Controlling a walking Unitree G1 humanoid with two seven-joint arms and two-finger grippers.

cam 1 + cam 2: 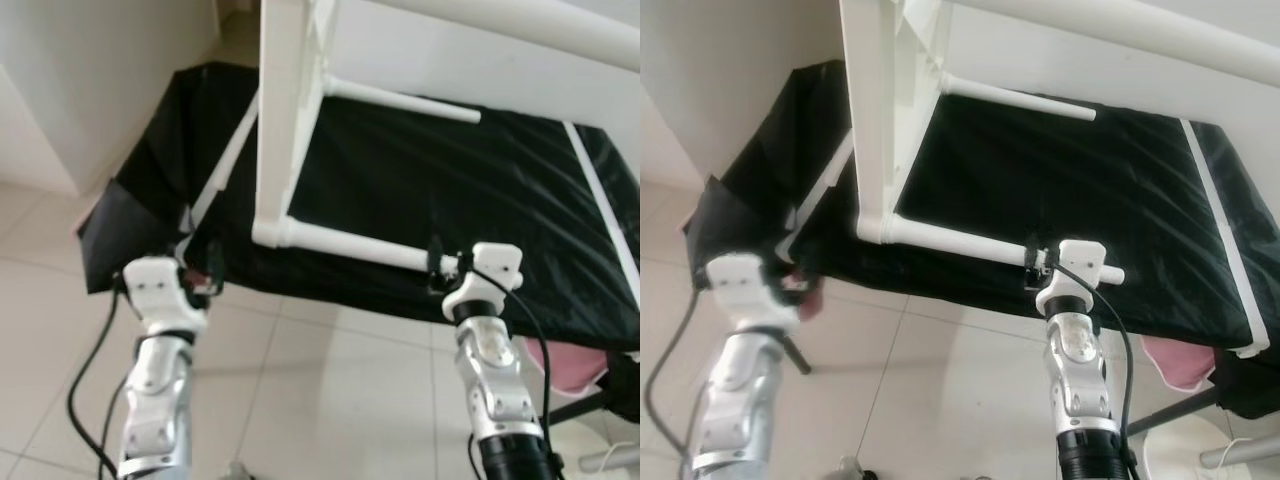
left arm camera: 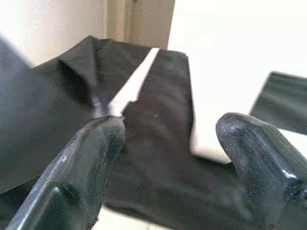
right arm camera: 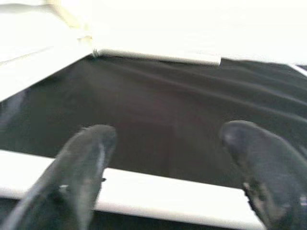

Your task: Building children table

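A white children's table [image 1: 285, 110] lies tipped on its side on a black cloth [image 1: 470, 190]. Its near round leg [image 1: 350, 245] points right along the cloth's front edge, and a far leg [image 1: 405, 100] sticks out behind. My right gripper [image 1: 437, 265] is at the free end of the near leg. In the right wrist view it is open [image 3: 168, 158], with the white leg [image 3: 168, 196] running across under both fingers [image 3: 81, 163]. My left gripper [image 1: 203, 272] is at the cloth's front left corner, open [image 2: 172, 143], facing a thin white slat [image 2: 134, 86].
The black cloth covers a raised table whose front edge [image 1: 330, 290] is above a pale tiled floor [image 1: 320, 400]. A white strip [image 1: 600, 190] runs along the cloth's right side. A pink object [image 1: 570, 365] lies at the lower right. A white wall [image 1: 90, 70] stands at the left.
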